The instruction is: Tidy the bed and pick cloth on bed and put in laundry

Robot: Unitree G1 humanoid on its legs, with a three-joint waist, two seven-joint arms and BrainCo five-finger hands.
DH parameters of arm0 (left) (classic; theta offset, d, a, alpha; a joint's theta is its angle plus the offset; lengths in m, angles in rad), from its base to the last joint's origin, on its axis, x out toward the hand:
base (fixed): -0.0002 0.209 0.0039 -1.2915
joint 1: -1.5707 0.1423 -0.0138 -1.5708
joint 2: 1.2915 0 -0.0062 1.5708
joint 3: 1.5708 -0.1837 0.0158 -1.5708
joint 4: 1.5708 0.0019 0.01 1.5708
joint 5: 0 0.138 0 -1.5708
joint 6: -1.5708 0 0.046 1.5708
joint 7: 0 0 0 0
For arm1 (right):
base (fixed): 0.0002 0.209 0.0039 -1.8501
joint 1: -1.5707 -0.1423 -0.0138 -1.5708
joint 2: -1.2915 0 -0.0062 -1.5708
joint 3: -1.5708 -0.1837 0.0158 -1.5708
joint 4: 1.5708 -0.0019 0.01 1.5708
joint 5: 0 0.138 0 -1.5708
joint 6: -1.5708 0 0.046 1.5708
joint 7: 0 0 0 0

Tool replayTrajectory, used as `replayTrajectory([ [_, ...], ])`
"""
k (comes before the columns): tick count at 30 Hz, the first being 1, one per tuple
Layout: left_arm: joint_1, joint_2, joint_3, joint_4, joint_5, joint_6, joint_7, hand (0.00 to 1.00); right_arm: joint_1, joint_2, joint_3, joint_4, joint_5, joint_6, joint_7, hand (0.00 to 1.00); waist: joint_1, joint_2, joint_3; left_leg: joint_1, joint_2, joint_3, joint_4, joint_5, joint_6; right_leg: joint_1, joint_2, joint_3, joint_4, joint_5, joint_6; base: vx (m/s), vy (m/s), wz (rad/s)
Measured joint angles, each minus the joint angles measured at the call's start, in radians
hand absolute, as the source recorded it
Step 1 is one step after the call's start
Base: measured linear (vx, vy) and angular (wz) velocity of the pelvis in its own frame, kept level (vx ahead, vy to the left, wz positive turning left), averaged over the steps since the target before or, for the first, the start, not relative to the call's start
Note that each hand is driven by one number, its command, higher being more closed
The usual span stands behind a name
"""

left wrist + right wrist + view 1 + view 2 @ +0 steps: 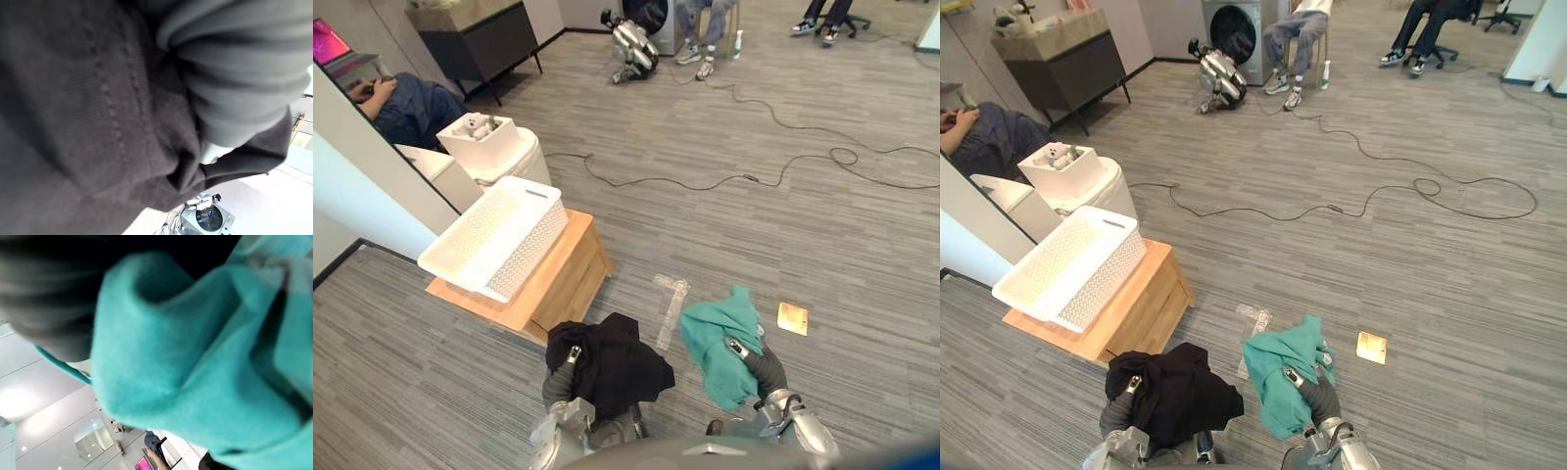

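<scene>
Left hand (558, 384) holds a black cloth (612, 367) and right hand (762, 367) holds a teal cloth (720, 338), both above the floor. The fingers of both hands are closed on the fabric. A white basket (494, 235) sits on the wooden counter (563, 279), ahead-left and apart from both cloths.

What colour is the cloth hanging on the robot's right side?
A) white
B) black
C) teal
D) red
C: the teal cloth hangs from the right robot hand, while the black cloth is on the robot's left side.
</scene>
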Motion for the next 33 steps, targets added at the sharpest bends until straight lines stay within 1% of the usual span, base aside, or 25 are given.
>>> replayTrajectory([
  [1,-0.01,-0.004,-0.005,-0.001,0.0,0.001,0.0,1.0,0.006,-0.017,0.0,-0.004,-0.006,0.0,0.0,1.0,-0.004,0.009,-0.006,0.029,-0.028,0.066,-0.176,0.094,0.007,0.021,-0.007,-0.028,0.0,-0.016,0.031,0.4,0.123,0.73],
  [2,-0.011,-0.004,-0.008,-0.004,0.0,0.001,0.0,1.0,0.012,-0.024,0.0,-0.004,-0.008,0.0,0.001,1.0,-0.003,0.015,-0.01,0.042,-0.039,0.1,-0.24,0.137,0.06,0.029,-0.008,-0.041,0.003,-0.027,0.048,0.48,0.18,0.83],
  [3,-0.012,-0.001,-0.009,-0.003,-0.001,0.0,0.004,1.0,0.014,-0.024,0.001,0.002,-0.022,0.013,0.0,1.0,-0.003,0.003,-0.031,0.075,-0.089,0.119,-0.309,0.147,0.143,0.038,-0.031,-0.061,0.002,-0.043,0.072,0.43,0.182,0.63],
  [4,-0.008,0.005,-0.007,-0.003,-0.002,-0.009,0.013,1.0,0.005,-0.017,0.005,-0.003,-0.027,0.013,0.002,1.0,0.011,-0.029,-0.036,0.078,-0.121,0.132,-0.333,0.15,0.157,0.043,-0.054,-0.073,-0.006,-0.047,0.087,0.4,0.178,0.54],
  [5,-0.007,0.008,-0.005,-0.003,-0.005,-0.013,0.015,1.0,-0.003,-0.012,0.01,-0.007,-0.031,0.013,0.007,1.0,0.015,-0.042,-0.032,0.082,-0.131,0.135,-0.333,0.145,0.169,0.052,-0.061,-0.076,-0.011,-0.048,0.094,0.27,0.11,0.37],
  [6,-0.005,0.011,0.002,-0.003,-0.022,-0.014,0.017,1.0,-0.01,-0.003,0.01,-0.013,-0.034,0.013,0.019,1.0,0.022,-0.055,-0.03,0.089,-0.143,0.137,-0.324,0.119,0.204,0.073,-0.067,-0.076,-0.014,-0.047,0.105,0.24,0.084,0.45],
  [7,-0.006,0.012,0.003,-0.003,-0.024,-0.018,0.019,1.0,-0.014,0.001,0.013,-0.013,-0.034,0.013,0.026,1.0,0.026,-0.076,-0.04,0.097,-0.164,0.129,-0.319,0.1,0.206,0.081,-0.089,-0.076,0.014,-0.058,0.135,0.24,0.08,0.47],
  [8,-0.008,0.01,0.003,-0.003,-0.023,-0.021,0.019,1.0,-0.019,0.003,0.016,-0.013,-0.034,0.013,0.029,1.0,0.031,-0.082,-0.039,0.109,-0.172,0.124,-0.32,0.087,0.202,0.082,-0.101,-0.076,0.05,-0.069,0.155,0.24,0.093,0.56],
  [9,-0.01,0.009,0.003,-0.003,-0.019,-0.023,0.019,1.0,-0.028,0.005,0.019,-0.009,-0.035,0.015,0.029,1.0,0.03,-0.086,-0.036,0.142,-0.189,0.095,-0.325,0.054,0.189,0.067,-0.134,-0.076,0.185,-0.101,0.204,0.24,0.108,0.7],
  [10,-0.009,0.011,0.01,-0.004,-0.014,-0.023,0.018,1.0,-0.033,0.004,0.021,-0.003,-0.035,0.016,0.025,1.0,0.028,-0.094,-0.036,0.179,-0.215,0.054,-0.344,0.033,0.182,0.0,-0.196,-0.066,0.425,-0.114,0.217,0.25,0.105,0.77],
  [11,-0.007,0.016,0.019,-0.007,-0.007,-0.023,0.018,1.0,-0.035,0.007,0.027,0.0,-0.035,0.016,0.021,1.0,0.027,-0.106,-0.041,0.196,-0.235,0.034,-0.359,0.03,0.182,-0.053,-0.235,-0.044,0.569,-0.095,0.197,0.25,0.079,0.91],
  [12,-0.006,0.034,0.034,-0.021,0.019,-0.023,0.02,1.0,-0.042,0.016,0.041,0.006,-0.039,0.015,0.014,1.0,0.021,-0.12,-0.04,0.225,-0.265,-0.013,-0.377,0.016,0.18,-0.16,-0.283,0.027,0.8,-0.048,0.15,0.27,0.034,1.1],
  [13,-0.005,0.053,0.038,-0.04,0.048,-0.023,0.023,1.0,-0.045,0.035,0.048,0.023,-0.056,0.015,0.003,1.0,0.012,-0.127,-0.038,0.251,-0.268,-0.065,-0.372,0.009,0.192,-0.226,-0.278,0.088,0.911,-0.073,0.149,0.28,0.016,1.21],
  [15,-0.007,0.069,0.043,-0.077,0.065,-0.023,0.029,1.0,-0.042,0.039,0.079,0.035,-0.075,0.015,-0.005,1.0,0.001,-0.118,-0.038,0.275,-0.262,-0.124,-0.374,0.0,0.195,-0.275,-0.259,0.115,0.924,-0.104,0.125,0.28,-0.027,1.13],
  [17,-0.013,0.085,0.059,-0.106,0.084,-0.023,0.043,1.0,-0.045,0.041,0.1,0.036,-0.089,0.015,-0.004,1.0,0.0,-0.11,-0.038,0.303,-0.255,-0.209,-0.374,-0.014,0.187,-0.338,-0.228,0.146,0.846,-0.137,0.098,0.26,-0.061,1.21],
  [20,-0.029,0.091,0.084,-0.109,0.088,-0.009,0.043,1.0,-0.051,0.06,0.1,0.035,-0.094,0.013,-0.014,1.0,-0.005,-0.097,-0.046,0.328,-0.229,-0.335,-0.374,-0.022,0.155,-0.366,-0.129,0.229,0.542,-0.138,0.112,0.32,-0.149,1.28],
  [21,-0.033,0.092,0.088,-0.109,0.088,0.0,0.042,1.0,-0.053,0.064,0.102,0.034,-0.094,0.013,-0.021,1.0,-0.005,-0.096,-0.047,0.334,-0.22,-0.371,-0.374,-0.023,0.14,-0.365,-0.095,0.268,0.43,-0.123,0.114,0.26,-0.18,1.06],
  [23,-0.04,0.093,0.099,-0.106,0.088,0.022,0.039,1.0,-0.069,0.067,0.114,0.033,-0.093,0.013,-0.044,1.0,-0.008,-0.092,-0.047,0.345,-0.191,-0.45,-0.367,-0.039,0.104,-0.364,-0.028,0.359,0.214,-0.027,0.111,0.37,-0.316,1.11],
  [24,-0.037,0.094,0.098,-0.105,0.089,0.027,0.033,1.0,-0.075,0.067,0.125,0.031,-0.092,0.012,-0.052,1.0,-0.008,-0.095,-0.05,0.348,-0.184,-0.475,-0.355,-0.052,0.082,-0.359,-0.013,0.39,0.133,0.026,0.119,0.4,-0.415,0.97],
  [25,-0.018,0.099,0.098,-0.104,0.09,0.029,0.024,1.0,-0.082,0.08,0.142,0.028,-0.092,0.01,-0.065,1.0,-0.007,-0.114,-0.055,0.351,-0.185,-0.479,-0.337,-0.075,0.047,-0.348,-0.025,0.413,0.08,0.13,0.124,0.32,-0.377,0.89],
  [26,-0.014,0.089,0.098,-0.088,0.09,0.031,0.015,1.0,-0.084,0.085,0.152,0.031,-0.091,0.008,-0.075,1.0,-0.007,-0.113,-0.056,0.369,-0.165,-0.473,-0.325,-0.094,0.024,-0.329,-0.017,0.386,0.109,0.163,0.092,0.3,-0.356,0.8],
  [28,0.006,0.053,0.066,-0.076,0.099,0.034,-0.016,1.0,-0.121,0.078,0.165,0.047,-0.09,-0.009,-0.116,1.0,-0.001,-0.062,-0.057,0.4,-0.093,-0.373,-0.32,-0.106,0.005,-0.304,0.01,0.316,0.179,0.092,0.051,0.29,-0.309,0.67],
  [29,0.006,0.045,0.063,-0.073,0.099,0.034,-0.026,1.0,-0.124,0.079,0.166,0.05,-0.09,-0.011,-0.122,1.0,0.002,-0.052,-0.062,0.406,-0.087,-0.362,-0.322,-0.101,-0.002,-0.303,0.012,0.307,0.198,0.069,0.046,0.22,-0.236,0.57],
  [31,0.024,0.026,0.055,-0.069,0.099,0.031,-0.043,1.0,-0.154,0.082,0.167,0.054,-0.09,-0.023,-0.13,1.0,0.006,-0.056,-0.061,0.403,-0.074,-0.346,-0.26,-0.094,-0.001,-0.277,0.012,0.271,0.228,-0.007,0.036,0.12,-0.194,0.5],
  [33,0.04,0.013,0.052,-0.07,0.099,0.023,-0.048,1.0,-0.157,0.092,0.169,0.051,-0.09,-0.028,-0.13,1.0,0.01,-0.066,-0.062,0.34,-0.048,-0.294,-0.085,-0.085,0.014,-0.226,0.012,0.249,0.199,-0.017,0.032,0.09,-0.188,0.4],
])
